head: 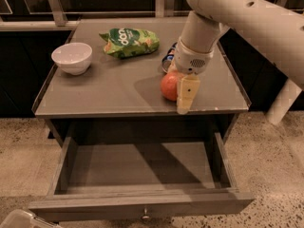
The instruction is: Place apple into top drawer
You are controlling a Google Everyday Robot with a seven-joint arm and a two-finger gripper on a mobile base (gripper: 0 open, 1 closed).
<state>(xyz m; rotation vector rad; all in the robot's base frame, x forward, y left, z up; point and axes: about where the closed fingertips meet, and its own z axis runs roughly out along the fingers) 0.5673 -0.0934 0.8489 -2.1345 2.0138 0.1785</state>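
The orange-red apple (pixel 168 86) is near the front right of the grey cabinet's countertop (pixel 109 91). My gripper (pixel 180 91) reaches down from the white arm and is closing around the apple. One cream finger (pixel 187 95) covers the apple's right side; the other finger is hidden behind it. I cannot tell whether the apple rests on the top or hangs just above it. The top drawer (pixel 137 205) is pulled fully open below the countertop. Its inside shows nothing in it, and its small metal knob (pixel 146 217) is at the front.
A white bowl (pixel 71 57) stands at the left of the countertop. A green snack bag (pixel 128 42) lies at the back middle. A blue soda can (pixel 166 61) lies partly hidden behind my arm. A white post (pixel 282 101) stands at the right on the speckled floor.
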